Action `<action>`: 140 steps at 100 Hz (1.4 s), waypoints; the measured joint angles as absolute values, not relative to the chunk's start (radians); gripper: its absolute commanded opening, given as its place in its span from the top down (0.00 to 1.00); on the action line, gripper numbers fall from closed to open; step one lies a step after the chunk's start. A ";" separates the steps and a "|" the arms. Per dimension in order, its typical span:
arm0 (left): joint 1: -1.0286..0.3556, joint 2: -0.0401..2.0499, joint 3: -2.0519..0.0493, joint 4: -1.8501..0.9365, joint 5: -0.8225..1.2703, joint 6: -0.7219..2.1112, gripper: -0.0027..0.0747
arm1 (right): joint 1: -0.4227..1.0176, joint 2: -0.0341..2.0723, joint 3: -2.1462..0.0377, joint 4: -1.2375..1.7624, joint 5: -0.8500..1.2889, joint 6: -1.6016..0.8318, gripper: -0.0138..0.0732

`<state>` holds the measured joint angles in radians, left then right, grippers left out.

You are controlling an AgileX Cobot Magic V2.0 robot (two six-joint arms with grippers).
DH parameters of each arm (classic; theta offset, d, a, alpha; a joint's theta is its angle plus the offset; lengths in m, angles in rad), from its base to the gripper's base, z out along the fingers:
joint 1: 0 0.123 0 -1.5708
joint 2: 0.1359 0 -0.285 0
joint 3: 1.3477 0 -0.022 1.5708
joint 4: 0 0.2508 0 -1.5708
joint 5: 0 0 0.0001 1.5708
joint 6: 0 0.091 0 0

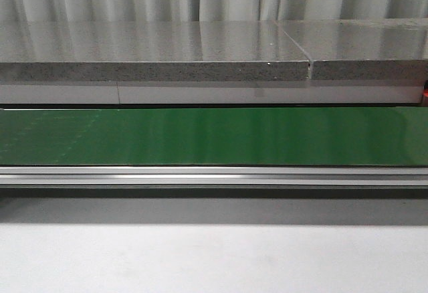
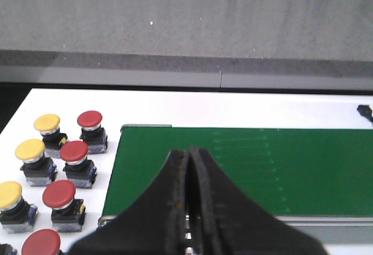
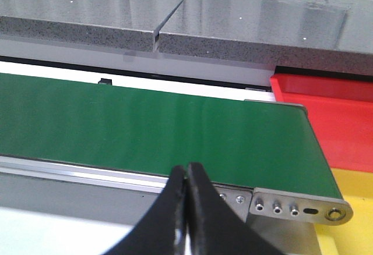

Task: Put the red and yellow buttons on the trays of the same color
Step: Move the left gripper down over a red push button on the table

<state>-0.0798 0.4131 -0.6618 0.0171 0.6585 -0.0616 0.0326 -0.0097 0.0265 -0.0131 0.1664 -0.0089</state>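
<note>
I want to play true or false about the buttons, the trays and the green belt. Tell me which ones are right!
1. The green belt has no buttons on it. True.
2. All the buttons are yellow. False: red buttons sit beside yellow buttons.
3. The left end effector is holding a button. False: it is shut and empty.
4. The red tray sits past the belt's end, next to a yellow tray. True.
</note>
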 measured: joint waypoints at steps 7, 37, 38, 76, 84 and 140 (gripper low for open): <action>-0.080 0.471 -0.716 0.018 0.704 -0.062 0.99 | 0.033 -0.010 0.027 -0.013 0.166 -0.009 0.92; -0.080 0.588 -0.756 0.018 0.774 -0.062 0.99 | 0.033 -0.010 0.027 -0.013 0.166 -0.009 0.92; -0.080 0.588 -0.756 0.018 0.777 -0.062 0.99 | 0.033 -0.010 0.027 -0.013 0.166 -0.009 0.92; -0.080 0.633 -0.756 0.019 0.909 -0.062 0.39 | 0.033 -0.010 0.027 -0.013 0.166 -0.009 0.92; -0.080 0.633 -0.756 0.019 0.921 -0.062 0.19 | 0.033 -0.010 0.027 -0.013 0.166 -0.009 0.92; -0.057 0.693 -0.756 0.269 0.963 -0.524 0.10 | 0.033 -0.010 0.027 -0.013 0.166 -0.009 0.92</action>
